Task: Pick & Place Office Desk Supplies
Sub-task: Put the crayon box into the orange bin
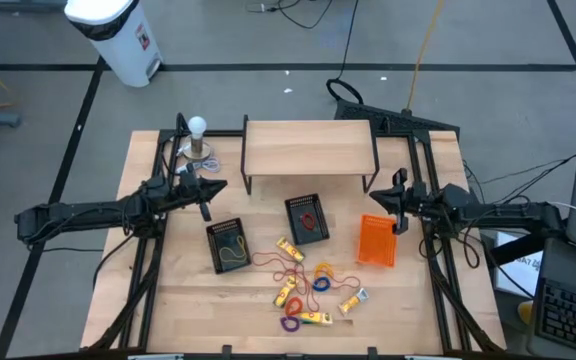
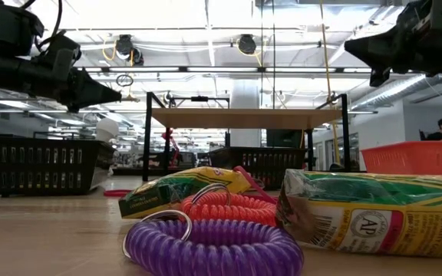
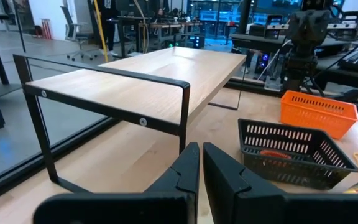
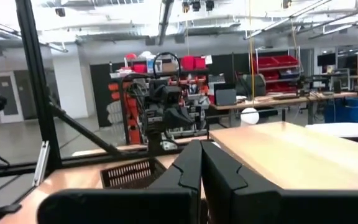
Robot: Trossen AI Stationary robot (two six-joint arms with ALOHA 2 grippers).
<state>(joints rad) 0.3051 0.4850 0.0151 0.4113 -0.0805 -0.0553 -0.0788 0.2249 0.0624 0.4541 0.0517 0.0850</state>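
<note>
- Your left pincer (image 1: 206, 190) hangs above the surface (image 1: 188, 300) at about ten o'clock from its middle, fingers pressed together with nothing between them. It points toward the wooden riser shelf (image 1: 308, 148), clear of the clutter, which reads as a waiting pose.
- Your right pincer (image 1: 399, 205) mirrors it at about three o'clock, also pressed together and empty, just beside the orange basket (image 1: 376, 241).
- The loose supplies sit in a heap at about six o'clock, near the front edge: yellow packets (image 1: 289, 250), glossy and wrapper-like, mixed with coiled stretchy loops. The low view shows a purple coil (image 2: 213, 247) with a metal ring and a red-orange coil (image 2: 229, 207) behind it, both ribbed like springy phone cord.
- Thin elastic loops trail outward from the pile; they look floppy and will likely drape or snag when pinched.
- Two black mesh baskets wait as likely drop spots: the left black basket (image 1: 228, 244) at about eight o'clock already holds a yellow loop, and the middle black basket (image 1: 307, 219) near the centre holds a red one. Colour sorting may be intended, though that is a guess.
- The riser shelf is smooth pale wood on a thin black metal frame, standing at twelve o'clock.
- A white ball-topped stand (image 1: 198, 140) stands at eleven o'clock, well apart from the heap.
</note>
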